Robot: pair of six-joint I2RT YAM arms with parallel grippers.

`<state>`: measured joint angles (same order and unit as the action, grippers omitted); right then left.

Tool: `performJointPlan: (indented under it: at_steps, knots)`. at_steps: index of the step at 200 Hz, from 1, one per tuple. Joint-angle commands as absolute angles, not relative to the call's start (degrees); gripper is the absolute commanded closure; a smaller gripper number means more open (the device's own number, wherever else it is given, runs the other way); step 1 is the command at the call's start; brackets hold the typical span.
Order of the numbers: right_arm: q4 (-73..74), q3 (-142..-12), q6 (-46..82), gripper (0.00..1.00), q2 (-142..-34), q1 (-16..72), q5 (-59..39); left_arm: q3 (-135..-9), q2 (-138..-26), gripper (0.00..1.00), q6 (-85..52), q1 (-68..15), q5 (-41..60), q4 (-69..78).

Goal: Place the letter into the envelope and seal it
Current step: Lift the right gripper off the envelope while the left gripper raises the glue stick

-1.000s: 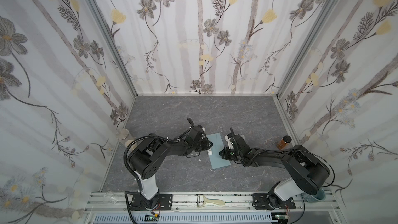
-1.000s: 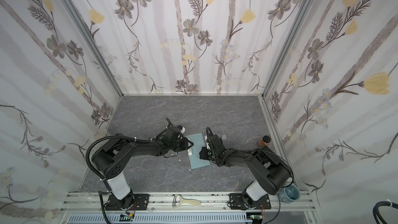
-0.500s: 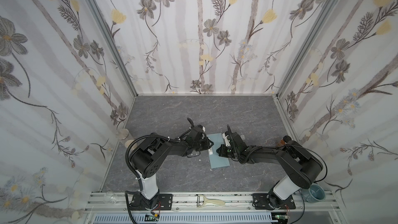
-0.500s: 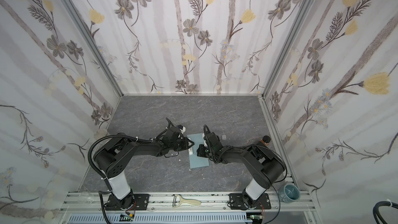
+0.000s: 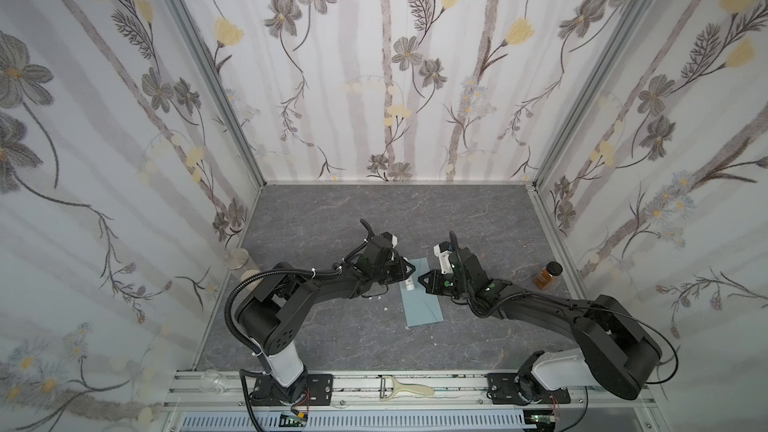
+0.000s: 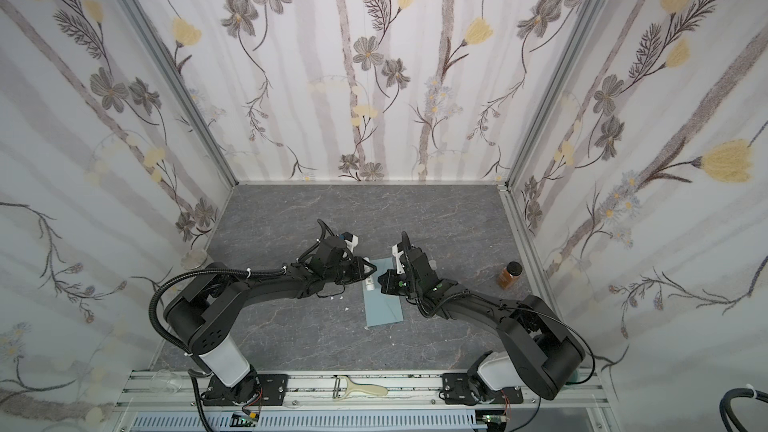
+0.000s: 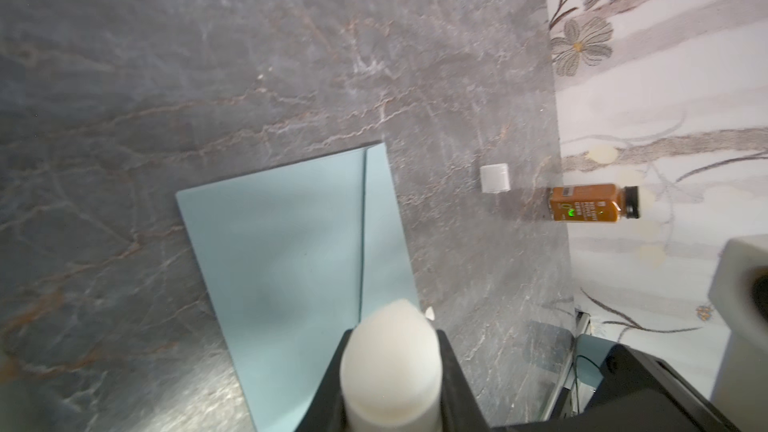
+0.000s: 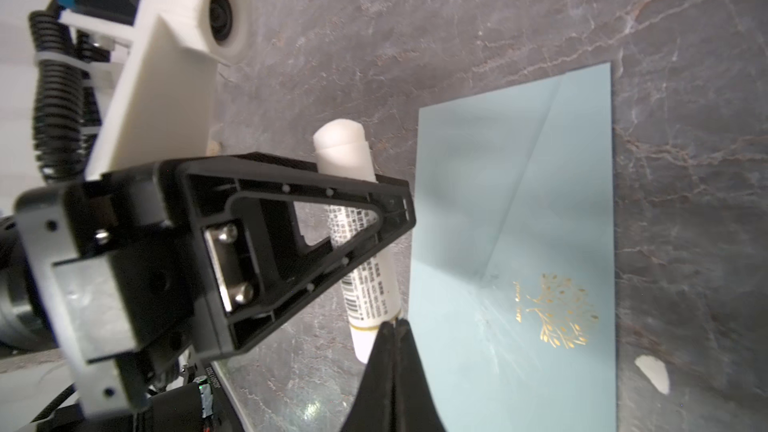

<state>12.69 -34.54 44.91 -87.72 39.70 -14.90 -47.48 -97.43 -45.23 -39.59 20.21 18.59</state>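
Envelope (image 5: 424, 305) lies flat on the tabletop (image 5: 332, 209), long axis running front to back. Left hand (image 7: 390, 347) grips the glue stick (image 8: 370, 297) over its left edge; right hand (image 8: 390, 328), pinched shut and empty, sits just beside the stick. Letter unseen, probably inside.

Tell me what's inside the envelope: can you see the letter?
No. The envelope lies flat with its flap folded down, so its inside is covered. No letter shows elsewhere in any view.

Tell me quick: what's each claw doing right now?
Left claw: closed on the glue stick.
Right claw: shut, holding nothing.
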Motion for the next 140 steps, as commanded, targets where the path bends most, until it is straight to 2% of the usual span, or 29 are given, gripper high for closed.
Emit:
performJointPlan:
  at_steps: [1, 62, 88, 140]
  knots:
    - [12.56, -34.57, 45.39, 0.98, -84.68, 39.35, -16.51, -49.31, -95.66, 1.0, -46.62, -39.6, 20.89, 19.25]
    - [11.94, -30.47, 44.53, 0.7, -68.01, 36.44, -17.34, -53.56, -92.13, 1.0, -53.29, -39.41, 23.93, 19.59]
    - [13.23, -28.64, 44.3, 0.5, -60.91, 35.45, -17.23, -55.01, -91.1, 1.0, -57.38, -39.18, 25.45, 21.04]
    - [19.12, -26.13, 45.34, 0.42, -57.1, 35.16, -15.77, -50.67, -88.81, 1.0, -75.29, -38.76, 24.71, 36.8]
